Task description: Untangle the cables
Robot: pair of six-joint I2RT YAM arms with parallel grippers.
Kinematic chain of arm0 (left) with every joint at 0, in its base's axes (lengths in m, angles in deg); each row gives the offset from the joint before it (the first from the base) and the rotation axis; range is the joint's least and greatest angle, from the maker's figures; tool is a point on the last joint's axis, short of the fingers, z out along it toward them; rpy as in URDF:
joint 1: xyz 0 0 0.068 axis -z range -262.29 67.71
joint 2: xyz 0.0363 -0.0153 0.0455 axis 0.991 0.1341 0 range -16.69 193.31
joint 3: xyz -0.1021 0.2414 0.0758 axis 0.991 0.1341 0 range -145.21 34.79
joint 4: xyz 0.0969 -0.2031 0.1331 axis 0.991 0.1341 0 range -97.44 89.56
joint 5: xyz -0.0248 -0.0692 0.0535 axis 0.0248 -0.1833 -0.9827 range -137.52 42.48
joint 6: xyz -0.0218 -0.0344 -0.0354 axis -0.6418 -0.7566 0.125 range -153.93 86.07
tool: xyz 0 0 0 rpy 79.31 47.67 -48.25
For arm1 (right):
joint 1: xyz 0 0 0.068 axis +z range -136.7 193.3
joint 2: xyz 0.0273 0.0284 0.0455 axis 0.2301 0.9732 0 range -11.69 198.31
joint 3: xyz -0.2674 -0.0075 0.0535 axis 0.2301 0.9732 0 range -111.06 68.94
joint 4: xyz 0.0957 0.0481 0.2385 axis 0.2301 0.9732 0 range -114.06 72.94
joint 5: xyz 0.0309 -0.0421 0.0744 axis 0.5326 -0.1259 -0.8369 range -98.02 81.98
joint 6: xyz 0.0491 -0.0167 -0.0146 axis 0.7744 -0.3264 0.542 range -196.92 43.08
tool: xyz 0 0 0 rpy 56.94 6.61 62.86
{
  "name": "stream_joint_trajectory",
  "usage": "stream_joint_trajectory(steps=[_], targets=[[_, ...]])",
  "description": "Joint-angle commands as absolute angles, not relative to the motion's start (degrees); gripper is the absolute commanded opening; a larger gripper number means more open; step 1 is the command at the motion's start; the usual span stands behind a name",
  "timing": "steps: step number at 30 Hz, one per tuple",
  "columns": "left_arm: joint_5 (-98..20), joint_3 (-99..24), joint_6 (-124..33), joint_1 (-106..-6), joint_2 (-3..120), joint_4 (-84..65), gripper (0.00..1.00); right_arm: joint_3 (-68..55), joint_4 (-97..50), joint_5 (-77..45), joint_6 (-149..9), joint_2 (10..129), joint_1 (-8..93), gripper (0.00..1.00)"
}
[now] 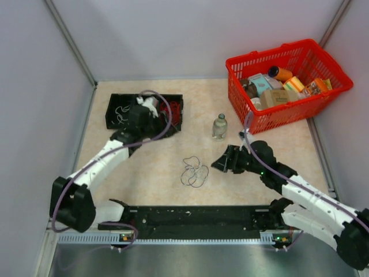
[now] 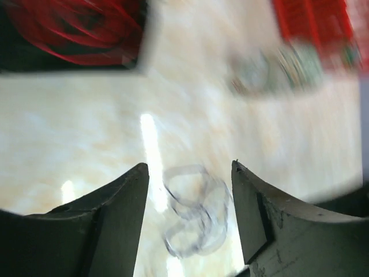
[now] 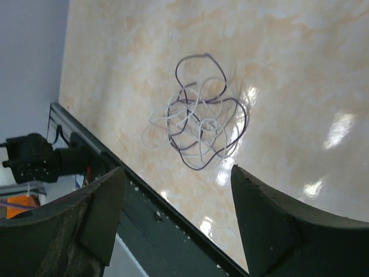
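The left end effector [image 2: 189,164] and the right end effector [image 3: 177,168] both stand spread and empty, with the tangled white and dark cables [image 3: 199,124] lying on the counter [image 3: 300,69] just ahead of the right one.

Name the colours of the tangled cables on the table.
The cables are white and dark grey; right wrist view.

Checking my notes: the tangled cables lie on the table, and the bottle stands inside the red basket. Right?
No: the bottle stands on the table beside the red basket, not inside it, as the top view shows. The tangled cables do lie on the table.
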State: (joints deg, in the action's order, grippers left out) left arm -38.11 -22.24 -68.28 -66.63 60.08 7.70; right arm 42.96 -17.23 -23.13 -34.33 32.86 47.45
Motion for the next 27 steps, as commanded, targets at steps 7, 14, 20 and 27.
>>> stream_joint_trajectory(steps=[7,14,20,27], targets=[[-27.14,1.12,-67.23,-46.97,43.33,-1.01,0.51,42.31,-33.11,-26.74,-27.97,48.42,54.26,0.56],[-27.56,-0.89,-68.29,-43.53,51.15,-3.48,0.62,40.46,-34.70,-26.91,-24.36,52.55,54.26,0.53],[-26.52,-1.68,-69.08,-42.92,56.69,-6.55,0.50,40.55,-36.19,-27.70,-23.13,55.45,54.43,0.53],[-28.09,-2.47,-68.73,-42.04,60.65,-7.00,0.29,39.85,-37.86,-27.88,-23.13,58.79,55.49,0.51]])
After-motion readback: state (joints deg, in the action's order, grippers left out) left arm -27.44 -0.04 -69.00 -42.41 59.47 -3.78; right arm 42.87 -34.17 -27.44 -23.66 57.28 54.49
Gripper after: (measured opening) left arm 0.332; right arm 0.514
